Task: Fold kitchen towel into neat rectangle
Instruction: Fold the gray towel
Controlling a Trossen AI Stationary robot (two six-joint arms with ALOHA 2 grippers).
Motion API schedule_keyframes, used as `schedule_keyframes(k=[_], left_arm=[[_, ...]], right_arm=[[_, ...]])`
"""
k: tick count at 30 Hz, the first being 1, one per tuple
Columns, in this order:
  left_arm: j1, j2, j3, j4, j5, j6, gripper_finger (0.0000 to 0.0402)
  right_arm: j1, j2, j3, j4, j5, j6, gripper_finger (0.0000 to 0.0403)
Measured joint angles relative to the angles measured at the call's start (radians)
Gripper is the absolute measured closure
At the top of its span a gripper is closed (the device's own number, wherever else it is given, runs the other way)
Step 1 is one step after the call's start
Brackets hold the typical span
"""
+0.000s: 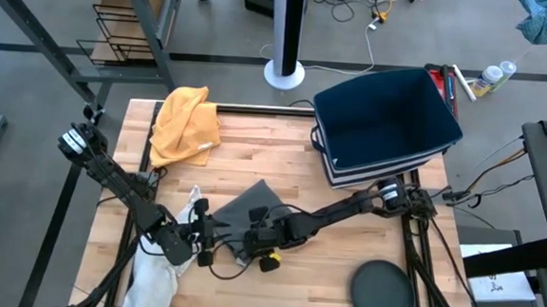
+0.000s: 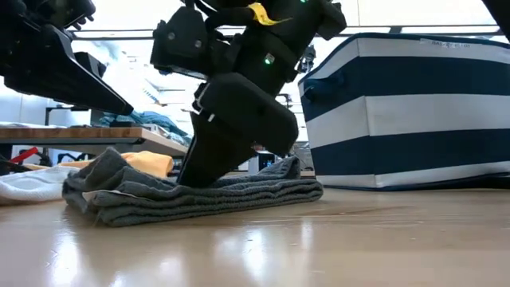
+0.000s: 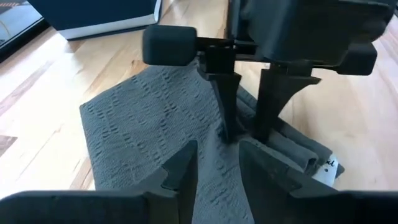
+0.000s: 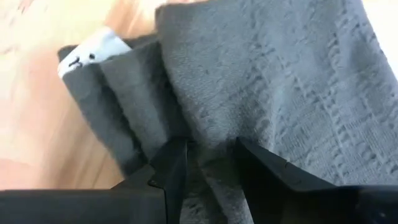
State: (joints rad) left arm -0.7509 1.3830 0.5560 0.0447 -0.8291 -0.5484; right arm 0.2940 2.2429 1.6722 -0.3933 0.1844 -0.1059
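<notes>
Grey towel (image 1: 244,207) lay folded near the table's (image 1: 284,145) front, one gripper on it: the right gripper (image 4: 208,163) pinched a fold, and the left gripper (image 3: 217,163) hovered above the cloth, part open. Beyond stood a striped basket (image 1: 386,122) and a yellow cloth (image 1: 186,121).

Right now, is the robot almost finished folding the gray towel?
Partway, I think. The gray towel already lies in several bunched layers on the table, not a neat rectangle. Only one gripper is at its near edge: the right gripper has cloth bunched between its jaws, and the left gripper sits over the towel. Flattening and squaring the edges remains.
</notes>
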Motion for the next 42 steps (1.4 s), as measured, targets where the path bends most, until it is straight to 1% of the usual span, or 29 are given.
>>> schedule_keyframes(k=[4, 7, 11, 14, 15, 20, 24, 26, 29, 31, 34, 37, 40, 42], left_arm=[[0.0, 0.0, -0.001, 0.004, 0.004, -0.002, 0.0302], [-0.002, 0.0, -0.001, 0.043, 0.013, 0.017, 0.0307], [-0.013, -0.001, -0.001, 0.111, 0.015, 0.075, 0.0307], [-0.02, -0.008, -0.001, 0.12, 0.016, 0.085, 0.0305], [-0.021, -0.008, -0.001, 0.118, 0.016, 0.085, 0.0304], [-0.021, -0.007, -0.005, 0.093, 0.017, 0.064, 0.0305], [-0.021, -0.001, -0.014, 0.086, 0.017, 0.04, 0.0305], [-0.021, 0.003, -0.014, 0.086, 0.017, 0.037, 0.0304], [-0.026, 0.003, -0.014, 0.086, 0.021, 0.032, 0.0304], [-0.031, 0.007, -0.015, 0.086, 0.05, 0.03, 0.0304], [-0.039, 0.031, -0.015, 0.087, 0.109, 0.003, 0.0302], [-0.065, 0.066, -0.014, 0.087, 0.128, -0.039, 0.0301], [-0.109, 0.1, -0.002, 0.062, 0.134, -0.109, 0.0302], [-0.146, 0.114, 0.022, 0.029, 0.115, -0.165, 0.0303]], right_arm=[[0.0, 0.0, 0.003, 0.019, 0.024, 0.0, 0.0292], [0.0, 0.0, 0.003, 0.033, 0.048, -0.01, 0.0312], [-0.002, 0.0, 0.003, 0.036, 0.052, -0.018, 0.0353], [0.002, -0.01, 0.01, 0.017, 0.053, -0.023, 0.0391], [0.006, -0.021, 0.016, -0.001, 0.053, -0.026, 0.0396], [0.027, -0.081, 0.063, -0.128, 0.054, -0.01, 0.0399], [0.046, -0.089, 0.066, -0.189, 0.049, -0.001, 0.04], [0.05, -0.088, 0.066, -0.199, 0.029, 0.002, 0.04], [0.053, -0.084, 0.06, -0.231, -0.031, 0.0, 0.04], [0.053, -0.082, 0.042, -0.237, -0.053, 0.001, 0.04], [0.053, -0.081, 0.034, -0.248, -0.053, 0.012, 0.04], [0.052, -0.082, 0.034, -0.251, -0.051, 0.027, 0.04], [0.05, -0.082, 0.034, -0.268, -0.022, 0.038, 0.04], [0.047, -0.082, 0.034, -0.275, -0.018, 0.054, 0.04]])
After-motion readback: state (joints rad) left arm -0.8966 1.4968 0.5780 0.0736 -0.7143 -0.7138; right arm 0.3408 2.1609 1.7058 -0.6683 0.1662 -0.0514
